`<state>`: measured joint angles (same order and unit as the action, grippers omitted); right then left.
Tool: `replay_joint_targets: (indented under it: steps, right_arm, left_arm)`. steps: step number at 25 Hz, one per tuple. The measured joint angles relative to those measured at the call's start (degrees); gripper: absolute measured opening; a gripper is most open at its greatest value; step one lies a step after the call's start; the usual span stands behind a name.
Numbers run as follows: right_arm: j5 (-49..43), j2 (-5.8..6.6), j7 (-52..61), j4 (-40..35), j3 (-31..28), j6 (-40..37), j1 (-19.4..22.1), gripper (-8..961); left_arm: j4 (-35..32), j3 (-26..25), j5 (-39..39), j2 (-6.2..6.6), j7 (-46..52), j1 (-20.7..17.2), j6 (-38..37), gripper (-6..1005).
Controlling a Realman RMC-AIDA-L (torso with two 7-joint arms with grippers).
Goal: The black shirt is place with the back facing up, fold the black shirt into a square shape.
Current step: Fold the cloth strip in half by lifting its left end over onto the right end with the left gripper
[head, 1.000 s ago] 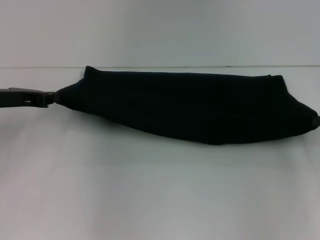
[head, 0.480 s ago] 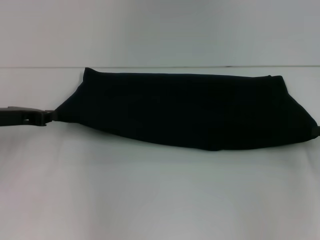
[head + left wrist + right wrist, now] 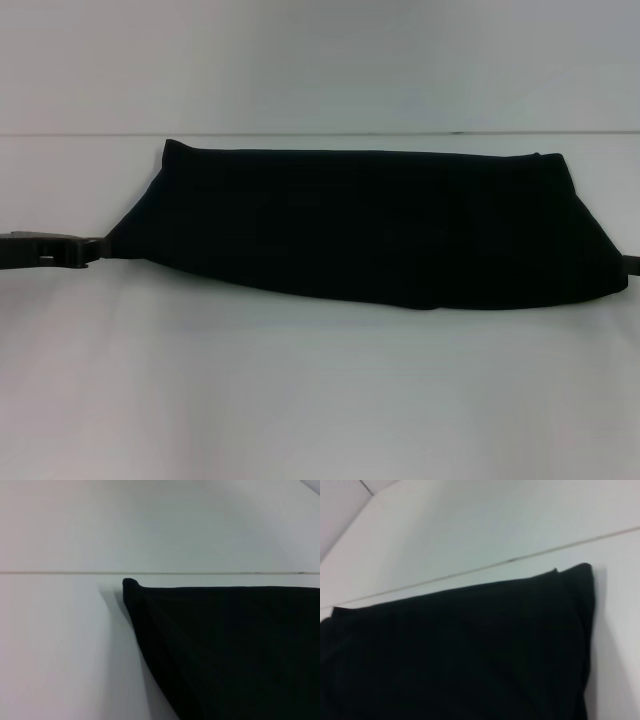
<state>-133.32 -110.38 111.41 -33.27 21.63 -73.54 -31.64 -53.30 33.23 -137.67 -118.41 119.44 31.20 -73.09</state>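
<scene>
The black shirt lies across the far half of a white desk, a wide dark band w/ a straight far edge near the desk's back line and a sagging, curved near edge. Both near corners are drawn outward to points, left and right, so the cloth looks stretched between two holds.

At the left point sits the left gripper, reaching in from the frame edge; its tip meets the shirt's corner and appears closed on the fabric, judging by the pulled cloth. At the right point only a sliver of the right gripper shows at the frame edge, touching the shirt; can't tell how its fingers stand, though the taut corner suggests a hold.

Likely reason for the pose: a fold in progress, w/ the near layer carried by both corners so it travels flat and even.

Left wrist view: the shirt's far left corner, rounded, on white desk. Right wrist view: the far right corner, a small fold at its tip.

Desk surface plain, matte white, meeting another white tabletop panel at a thin seam.
</scene>
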Motion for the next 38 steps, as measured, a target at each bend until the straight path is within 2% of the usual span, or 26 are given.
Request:
replay_joint_targets:
  steps: [2,9,11,16,20,25,28,36,38]
  right_arm:
    - [0.4,0.17,-0.9,-0.1,-1.4,-1.9,0.1,61]
    - [7.5,0.4,-5.4,-0.1,-4.5,-11.7,1.6,416]
    - [8.5,0.15,-5.6,-0.1,-4.5,-13.0,1.5,500]
    - [8.8,-0.16,-5.3,0.3,-4.5,-13.0,0.2,678]
    - [8.8,-0.2,-5.0,0.5,-4.2,-12.7,-1.5,703]
    - [8.6,-0.19,-5.0,0.5,-3.3,-12.6,-3.7,734]
    - [8.6,-0.19,-5.3,0.5,-1.8,-12.5,-4.8,748]
    - [8.7,-0.15,-8.0,-0.1,2.4,-12.4,-7.8,754]
    - [8.7,-0.05,-9.5,-0.2,3.3,-12.5,-8.3,756]
  left_arm:
    - [0.0,-0.1,-0.2,0.21,1.2,0.2,-0.9,74]
    - [-0.5,-2.4,-0.4,0.29,3.3,-0.2,-2.5,114]
    - [-0.6,-6.1,-0.1,0.7,3.4,-0.2,-5.2,177]
    - [0.6,-10.7,0.1,1.62,5.1,0.2,-11.8,351]
    - [3.1,-10.5,-0.7,1.84,11.6,0.4,-13.7,544]
    - [6.5,-10.3,-1.7,2.6,19.5,2.0,-15.5,657]
    - [10.9,-10.5,-1.8,3.28,24.2,3.1,-15.5,725]
    - [14.9,-10.9,-1.7,3.37,35.4,3.6,-13.3,908]
    - [16.3,-12.1,-1.5,3.36,37.4,3.4,-12.5,909]
